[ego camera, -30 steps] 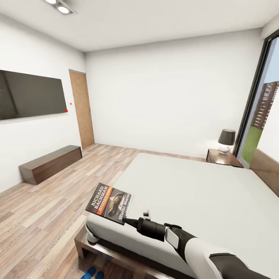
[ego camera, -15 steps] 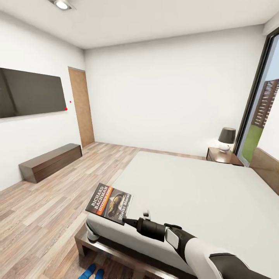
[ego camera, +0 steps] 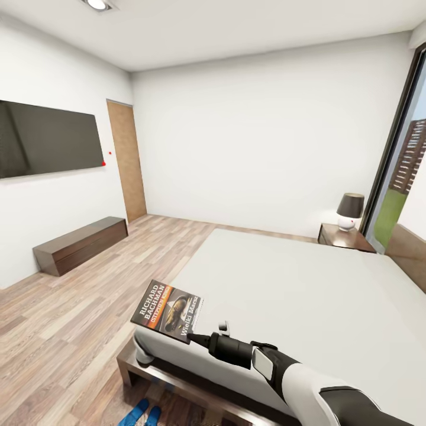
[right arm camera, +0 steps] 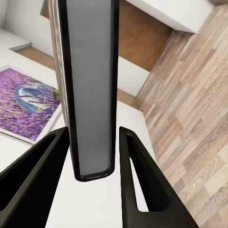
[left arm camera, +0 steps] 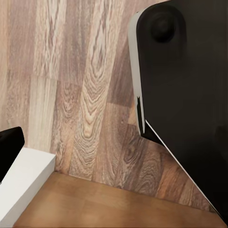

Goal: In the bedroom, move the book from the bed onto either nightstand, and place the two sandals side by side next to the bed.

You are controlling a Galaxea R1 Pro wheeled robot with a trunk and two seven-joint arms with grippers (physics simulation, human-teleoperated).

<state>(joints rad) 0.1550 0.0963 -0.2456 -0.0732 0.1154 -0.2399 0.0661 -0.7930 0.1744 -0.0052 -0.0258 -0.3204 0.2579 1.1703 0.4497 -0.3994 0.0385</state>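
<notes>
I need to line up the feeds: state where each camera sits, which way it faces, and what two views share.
Head view: on the head, looking down over the bed; right gripper shows, holding the book.
Left wrist view: on the left arm, facing the floor; dark robot body shows.
Right wrist view: along the fingers clamping the book.
Shared: book, head and right wrist.

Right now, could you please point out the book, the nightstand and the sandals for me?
book (ego camera: 167, 310): head view, middle of its front cover.
nightstand (ego camera: 345, 238): head view, its glossy top, beside the lamp.
sandals (ego camera: 141, 412): head view, blue soles on the floor near the bed's foot.
</notes>
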